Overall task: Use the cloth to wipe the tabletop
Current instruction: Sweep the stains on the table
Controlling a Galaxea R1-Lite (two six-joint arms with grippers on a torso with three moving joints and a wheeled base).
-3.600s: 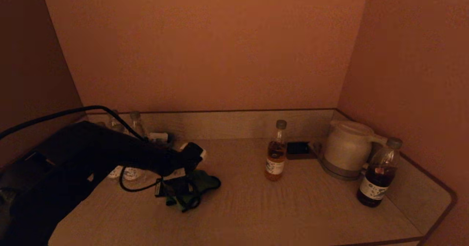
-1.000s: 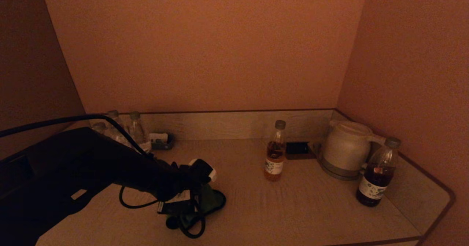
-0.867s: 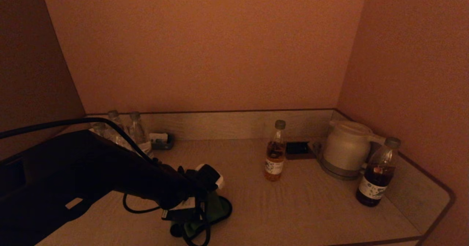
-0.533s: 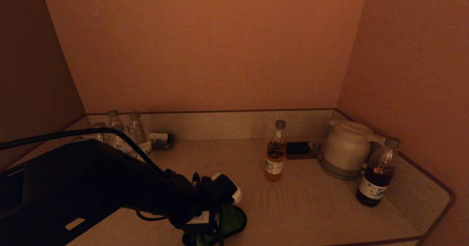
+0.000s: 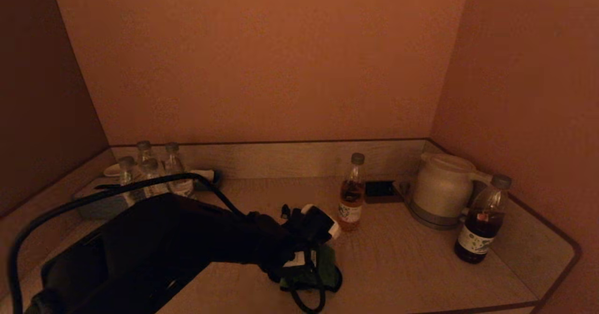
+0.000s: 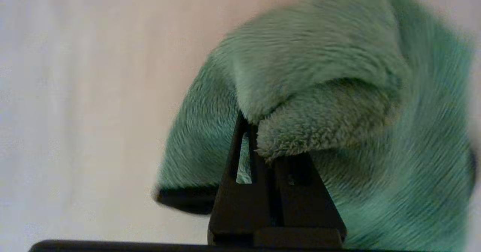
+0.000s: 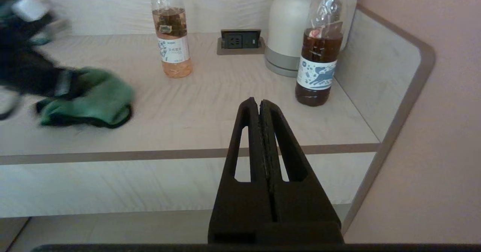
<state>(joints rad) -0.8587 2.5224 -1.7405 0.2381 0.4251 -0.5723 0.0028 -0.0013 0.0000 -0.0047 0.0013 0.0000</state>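
- Wiping is judged to be under way: the green cloth (image 5: 312, 271) is pinched in the clenched left gripper (image 6: 251, 132) and pressed flat on the desk (image 5: 402, 267), near the front edge, about midway along it.
- The stretch toward the right edge, by the two bottles (image 5: 352, 193) and the kettle (image 5: 442, 190), is judged not yet covered.
- The cloth is seen as fluffy and bunched; the desk is pale, smooth wood grain.
- The right gripper (image 7: 260, 107) is parked off the front edge, clenched on nothing.
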